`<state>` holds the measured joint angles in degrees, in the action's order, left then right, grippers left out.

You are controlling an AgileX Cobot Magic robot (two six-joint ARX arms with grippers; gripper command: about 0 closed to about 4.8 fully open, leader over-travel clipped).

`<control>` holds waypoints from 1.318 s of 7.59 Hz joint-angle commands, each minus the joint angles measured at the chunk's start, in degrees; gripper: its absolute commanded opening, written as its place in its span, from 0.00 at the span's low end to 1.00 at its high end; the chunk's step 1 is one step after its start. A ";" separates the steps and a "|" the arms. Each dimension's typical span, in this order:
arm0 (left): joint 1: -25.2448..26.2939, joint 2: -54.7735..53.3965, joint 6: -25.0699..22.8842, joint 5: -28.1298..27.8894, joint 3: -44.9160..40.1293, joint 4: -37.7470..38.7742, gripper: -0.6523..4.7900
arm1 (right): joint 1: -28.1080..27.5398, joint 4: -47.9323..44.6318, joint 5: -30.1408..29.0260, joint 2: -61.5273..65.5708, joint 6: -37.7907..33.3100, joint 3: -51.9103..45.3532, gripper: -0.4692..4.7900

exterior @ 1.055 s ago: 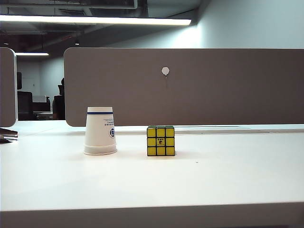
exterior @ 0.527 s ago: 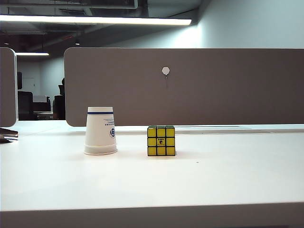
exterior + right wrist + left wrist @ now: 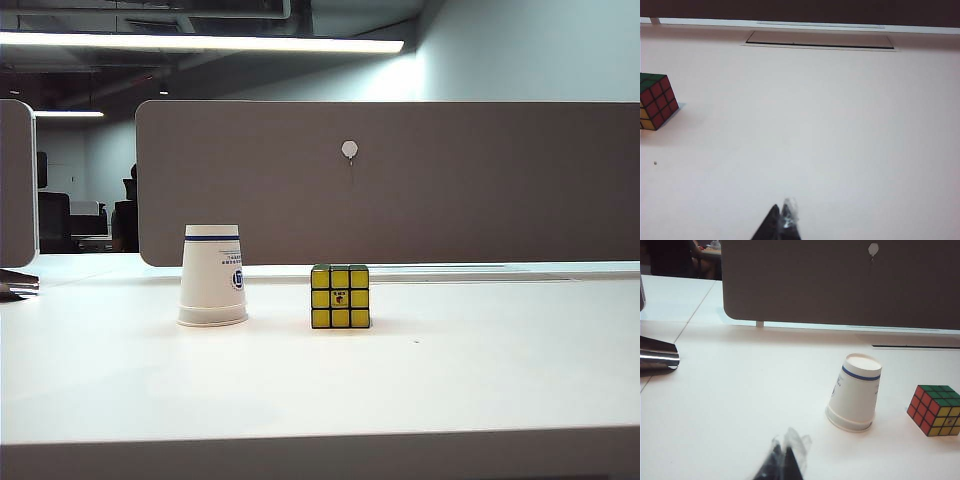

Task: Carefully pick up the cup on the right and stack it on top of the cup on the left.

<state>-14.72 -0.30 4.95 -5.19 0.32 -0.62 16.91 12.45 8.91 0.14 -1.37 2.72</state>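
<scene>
- Right wrist view first, since it lies nearest the work: the right gripper (image 3: 780, 220) hangs above bare white table (image 3: 840, 125) with its tips pressed together, clenched on nothing. No cup shows under it or ahead of it.
- In the left wrist view the left gripper (image 3: 785, 460) also has its tips together and holds nothing, low over the table and well short of the cups.
- Farther out stand two paper cups, nested and turned rim-down, with a puzzle cube (image 3: 936, 410) just beside them but not touching.
- The exterior view agrees: the paper cups to the left of the puzzle cube, and neither arm in the picture. The table right of the cube shows no other cup, so the stacking is already done.
- Farthest back runs the grey divider panel (image 3: 400, 180).
- I judge the right claw must now keep clear of the stacked cups; thin paper crushes and tips easily.
</scene>
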 commanded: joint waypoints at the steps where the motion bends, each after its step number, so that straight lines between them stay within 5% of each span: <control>1: 0.00 -0.02 0.02 -2.69 0.15 1.81 0.11 | 0.00 -0.98 -0.02 -0.09 0.66 -1.22 0.09; 10: 0.00 -0.02 0.00 -4.00 0.15 2.29 0.11 | 0.00 -2.47 -0.02 -0.09 5.53 -2.19 0.09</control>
<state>-14.72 -0.30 4.95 -9.06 0.32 2.22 16.88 10.44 8.91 0.14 3.36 0.71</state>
